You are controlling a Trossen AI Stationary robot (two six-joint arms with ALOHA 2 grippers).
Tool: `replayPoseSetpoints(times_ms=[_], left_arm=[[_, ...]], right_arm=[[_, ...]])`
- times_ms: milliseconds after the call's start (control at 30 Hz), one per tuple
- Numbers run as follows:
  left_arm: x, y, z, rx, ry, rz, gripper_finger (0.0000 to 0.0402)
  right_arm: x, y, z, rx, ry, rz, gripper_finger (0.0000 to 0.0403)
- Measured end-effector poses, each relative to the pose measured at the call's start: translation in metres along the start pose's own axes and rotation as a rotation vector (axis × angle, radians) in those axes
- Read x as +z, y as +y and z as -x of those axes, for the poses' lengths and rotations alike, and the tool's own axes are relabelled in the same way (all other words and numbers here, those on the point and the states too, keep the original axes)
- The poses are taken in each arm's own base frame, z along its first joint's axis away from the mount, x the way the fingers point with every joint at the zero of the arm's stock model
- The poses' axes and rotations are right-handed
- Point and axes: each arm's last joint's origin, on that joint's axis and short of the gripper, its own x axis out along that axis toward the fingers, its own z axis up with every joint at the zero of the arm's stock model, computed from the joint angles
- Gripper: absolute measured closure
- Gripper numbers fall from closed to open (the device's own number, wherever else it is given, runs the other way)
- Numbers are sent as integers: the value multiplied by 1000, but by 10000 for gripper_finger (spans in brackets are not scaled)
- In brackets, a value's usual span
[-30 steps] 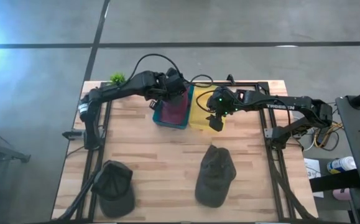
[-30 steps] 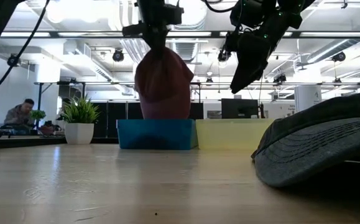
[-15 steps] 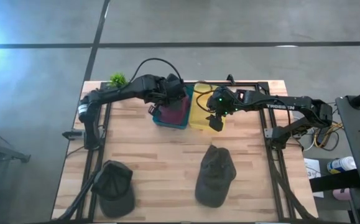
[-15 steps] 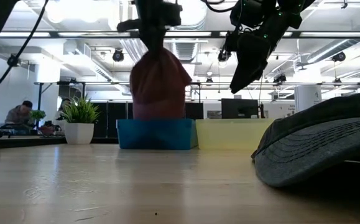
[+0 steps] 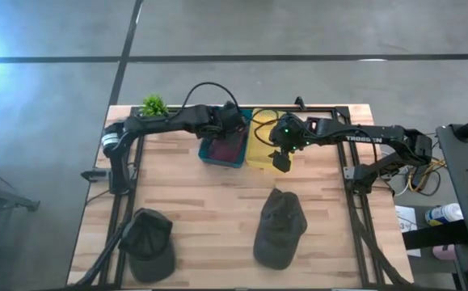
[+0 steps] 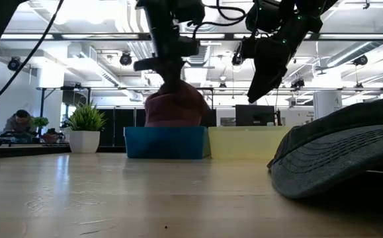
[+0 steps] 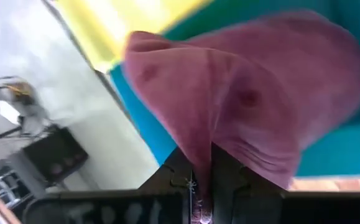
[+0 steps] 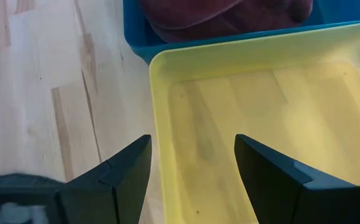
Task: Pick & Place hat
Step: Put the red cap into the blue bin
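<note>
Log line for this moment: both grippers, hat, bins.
left gripper: shut on maroon hat, lowered into blue bin | right gripper: open, empty, above yellow bin | two dark caps on table

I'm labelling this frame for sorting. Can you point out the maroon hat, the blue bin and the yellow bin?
maroon hat (image 6: 174, 109), low view, on its crown above the bin.
blue bin (image 6: 167, 143), low view, on its front wall.
yellow bin (image 8: 161, 112), right wrist view, on its near side rim.

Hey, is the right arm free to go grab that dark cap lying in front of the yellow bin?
Probably yes. The right gripper hangs open and empty over the yellow bin, and the dark cap lies uncovered on the table just beyond it, nothing between them.
</note>
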Motion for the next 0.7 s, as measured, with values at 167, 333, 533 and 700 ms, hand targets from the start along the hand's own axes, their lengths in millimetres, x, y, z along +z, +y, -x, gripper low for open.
replayPoseSetpoints(times_ms=[167,333,533,700], left_arm=[[5,14,0,127,-70,17,376],[0,21,-5,166,-64,50,375],[-10,24,-11,170,-16,147,343],[-10,18,-17,149,-2,137,302]], right_arm=[[0,0,0,1,0,-2,177],[0,0,0,1,-1,-8,177],[1,0,0,1,-10,-4,177],[2,0,0,1,-21,0,177]])
